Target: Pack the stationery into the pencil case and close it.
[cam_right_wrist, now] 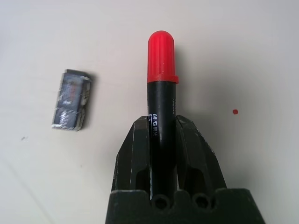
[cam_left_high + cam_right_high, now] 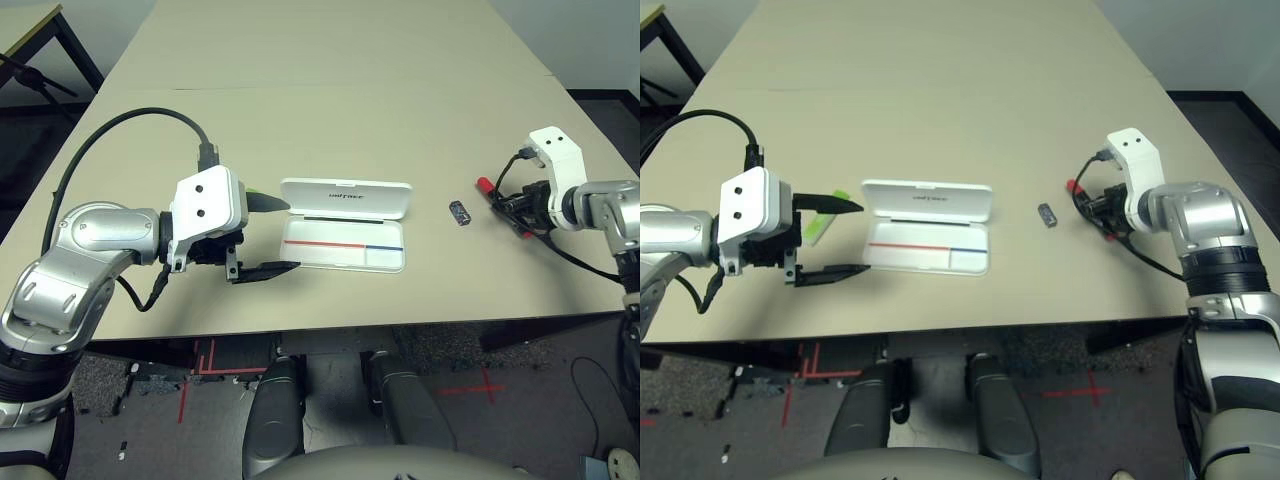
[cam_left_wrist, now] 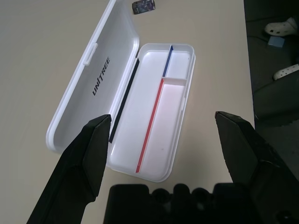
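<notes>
We see the case (image 2: 930, 262) lying open on the table (image 2: 970, 110), its lid (image 2: 925, 200) raised along the hinge at its 12 o'clock side. Our left gripper (image 2: 865, 237) stands wide open at the case's 9 o'clock, its fingers apart with nothing between them. Behind its farther finger, toward 2 o'clock from the gripper's body, the right eye view gives us much of the green bar (image 2: 823, 218), while the left eye view gives just a sliver of green. The left wrist view adds dark lettering inside the lid, a black strip by the hinge, the red and blue lines, and a short divider near the blue one. Out at the case's 3 o'clock, the grey piece (image 2: 459, 213) lies on the table, and farther out that way is the marker (image 2: 485, 186), slanting from 11 to 5 o'clock. Our right gripper (image 1: 162, 120) is clenched on the marker; its wrist view shows the black barrel pinched between the fingers, the ribbed red cap sticking out past them, and a red dot (image 1: 235, 111) on the table.
</notes>
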You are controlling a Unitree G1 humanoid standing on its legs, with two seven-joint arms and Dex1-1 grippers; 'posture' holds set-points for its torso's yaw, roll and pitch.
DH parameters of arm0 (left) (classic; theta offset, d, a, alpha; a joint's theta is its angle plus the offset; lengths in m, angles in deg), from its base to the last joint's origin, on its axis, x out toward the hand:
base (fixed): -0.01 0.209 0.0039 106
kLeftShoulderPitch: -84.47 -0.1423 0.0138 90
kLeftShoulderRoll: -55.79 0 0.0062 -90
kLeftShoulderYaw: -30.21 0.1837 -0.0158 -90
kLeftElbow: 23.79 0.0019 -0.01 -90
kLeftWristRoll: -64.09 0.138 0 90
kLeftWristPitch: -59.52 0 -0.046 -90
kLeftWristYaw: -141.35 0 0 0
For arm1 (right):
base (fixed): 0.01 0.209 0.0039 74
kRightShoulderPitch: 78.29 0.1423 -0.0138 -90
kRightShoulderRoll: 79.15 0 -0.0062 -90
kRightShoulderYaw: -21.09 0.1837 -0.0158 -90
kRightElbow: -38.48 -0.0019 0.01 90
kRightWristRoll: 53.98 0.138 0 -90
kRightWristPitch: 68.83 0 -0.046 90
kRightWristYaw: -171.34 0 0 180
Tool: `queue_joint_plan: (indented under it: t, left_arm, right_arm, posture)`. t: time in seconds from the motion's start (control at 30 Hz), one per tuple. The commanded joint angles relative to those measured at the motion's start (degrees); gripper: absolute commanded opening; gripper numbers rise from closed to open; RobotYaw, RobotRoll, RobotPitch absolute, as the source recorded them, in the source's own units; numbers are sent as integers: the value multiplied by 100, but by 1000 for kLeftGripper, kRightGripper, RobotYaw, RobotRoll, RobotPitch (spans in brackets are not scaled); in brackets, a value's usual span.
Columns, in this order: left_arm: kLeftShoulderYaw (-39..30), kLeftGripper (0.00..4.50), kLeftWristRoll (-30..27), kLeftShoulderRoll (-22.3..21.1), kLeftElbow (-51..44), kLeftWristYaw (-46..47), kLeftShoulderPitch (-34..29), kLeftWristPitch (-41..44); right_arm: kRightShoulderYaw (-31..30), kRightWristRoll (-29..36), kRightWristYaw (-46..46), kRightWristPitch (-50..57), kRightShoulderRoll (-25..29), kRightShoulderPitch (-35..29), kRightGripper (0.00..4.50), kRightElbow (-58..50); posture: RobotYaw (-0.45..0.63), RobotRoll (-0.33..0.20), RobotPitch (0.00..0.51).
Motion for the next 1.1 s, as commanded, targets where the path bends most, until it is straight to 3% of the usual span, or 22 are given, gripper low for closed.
queue_joint_plan:
  t: [0.03,0.27,0.57,0.9,1.1]
  left_arm:
    - [141,4500,19,-64,59,-77,52,-66]
    - [303,4500,64,-52,280,-190,216,-205]
    - [429,4500,118,-38,498,-305,319,-378]
    - [488,4500,146,-58,552,-305,321,-437]
    - [488,4500,177,-74,545,-285,282,-436]
  right_arm:
    - [-60,-81,-403,-497,294,-94,519,-263]
    - [-44,-134,-1550,-2126,897,-135,519,-49]
    - [-39,417,-3264,-2649,1170,-546,519,-876]
    - [-427,540,-3504,-2623,376,-406,519,-1607]
    - [-753,335,-3436,-2940,-197,-150,519,-1491]
  posture:
    - [-5,0,157]
    - [-34,0,160]
    - [-55,0,163]
    - [-44,0,168]
    - [-30,0,170]
